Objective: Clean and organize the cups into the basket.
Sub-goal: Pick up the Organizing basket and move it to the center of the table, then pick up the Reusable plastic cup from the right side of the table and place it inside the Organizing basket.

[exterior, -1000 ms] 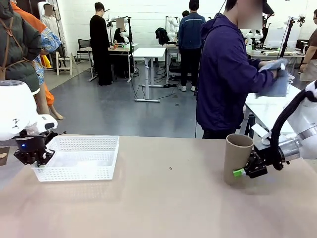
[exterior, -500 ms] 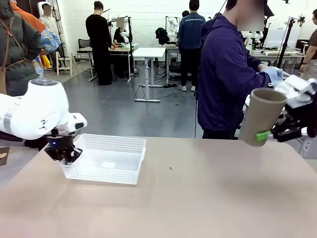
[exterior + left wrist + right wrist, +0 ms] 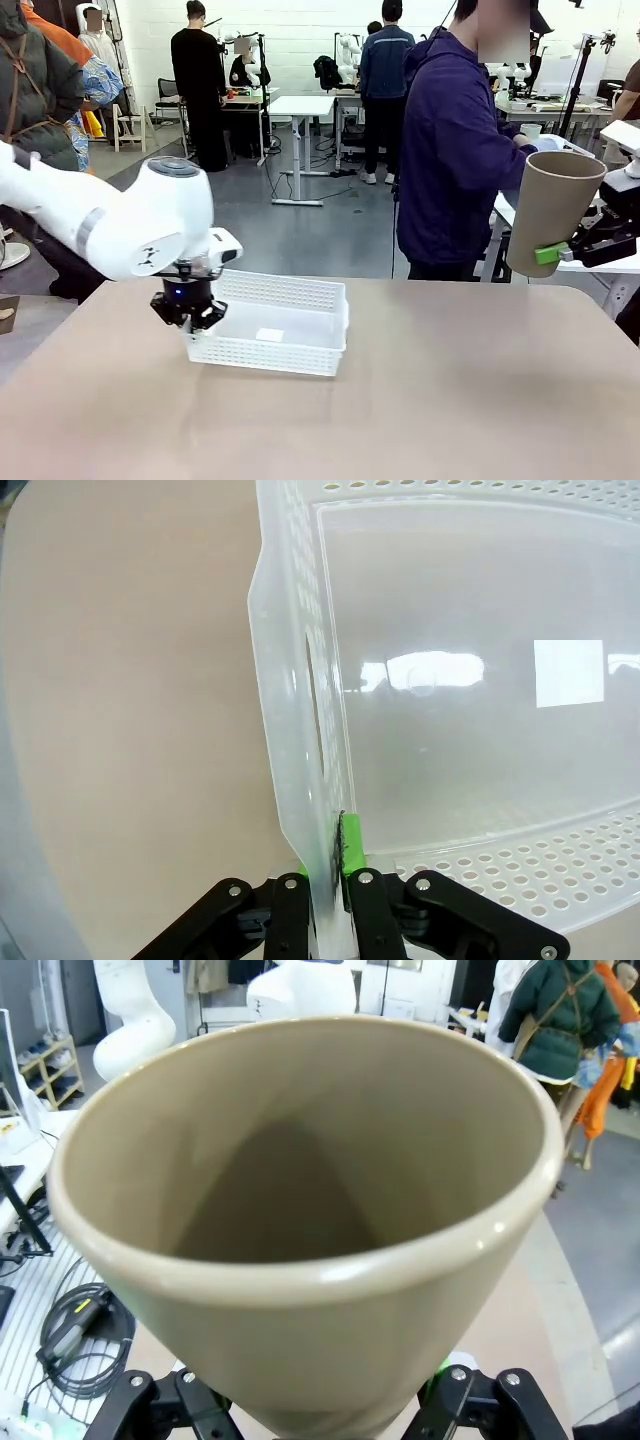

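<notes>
Holding a tan tapered cup (image 3: 553, 210) are right fingers (image 3: 549, 254); left fingers (image 3: 363, 908) pinch the white perforated basket (image 3: 272, 355).

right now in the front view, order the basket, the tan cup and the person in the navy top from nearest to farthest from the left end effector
1. basket: left of centre, clamped in the left end effector.
2. person in the navy top: standing on the far side, right of centre.
3. tan cup: up in the air at the far right.
</notes>
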`<action>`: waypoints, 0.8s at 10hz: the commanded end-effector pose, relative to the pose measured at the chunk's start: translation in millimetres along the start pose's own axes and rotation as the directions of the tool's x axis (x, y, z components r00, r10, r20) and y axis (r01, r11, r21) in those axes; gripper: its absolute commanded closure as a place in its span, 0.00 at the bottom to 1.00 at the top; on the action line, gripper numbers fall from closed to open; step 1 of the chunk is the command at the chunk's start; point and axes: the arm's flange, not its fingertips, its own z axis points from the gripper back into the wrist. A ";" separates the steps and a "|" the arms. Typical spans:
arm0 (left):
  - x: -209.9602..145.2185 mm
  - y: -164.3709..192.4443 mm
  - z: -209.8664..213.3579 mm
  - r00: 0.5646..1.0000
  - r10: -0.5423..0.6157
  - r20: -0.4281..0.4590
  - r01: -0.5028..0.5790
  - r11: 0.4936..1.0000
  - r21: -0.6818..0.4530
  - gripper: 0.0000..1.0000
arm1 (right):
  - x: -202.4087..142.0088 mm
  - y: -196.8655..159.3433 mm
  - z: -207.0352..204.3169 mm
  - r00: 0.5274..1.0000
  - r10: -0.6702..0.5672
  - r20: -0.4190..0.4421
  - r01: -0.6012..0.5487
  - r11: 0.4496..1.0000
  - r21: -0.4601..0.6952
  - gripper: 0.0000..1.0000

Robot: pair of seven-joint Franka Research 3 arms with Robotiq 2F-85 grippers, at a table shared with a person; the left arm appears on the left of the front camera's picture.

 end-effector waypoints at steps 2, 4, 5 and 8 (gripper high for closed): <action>-15.6 -52.4 0.0 1.000 -0.016 0.006 0.015 0.998 0.053 1.00 | -3.8 -4.3 -3.4 1.000 0.012 0.009 -0.012 1.000 0.003 0.76; -21.3 -75.9 0.2 0.999 -0.039 0.031 0.037 0.999 0.039 1.00 | -3.8 -4.3 -3.4 1.000 0.012 0.009 -0.012 1.000 0.003 0.76; -20.0 -85.9 1.4 0.997 -0.061 0.048 0.060 0.998 0.027 1.00 | -3.8 -4.3 -3.4 1.000 0.012 0.009 -0.012 1.000 0.003 0.76; -12.0 -90.5 0.7 0.999 -0.045 0.013 0.045 0.999 0.003 1.00 | -3.8 -4.3 -3.4 1.000 0.012 0.009 -0.012 1.000 0.003 0.76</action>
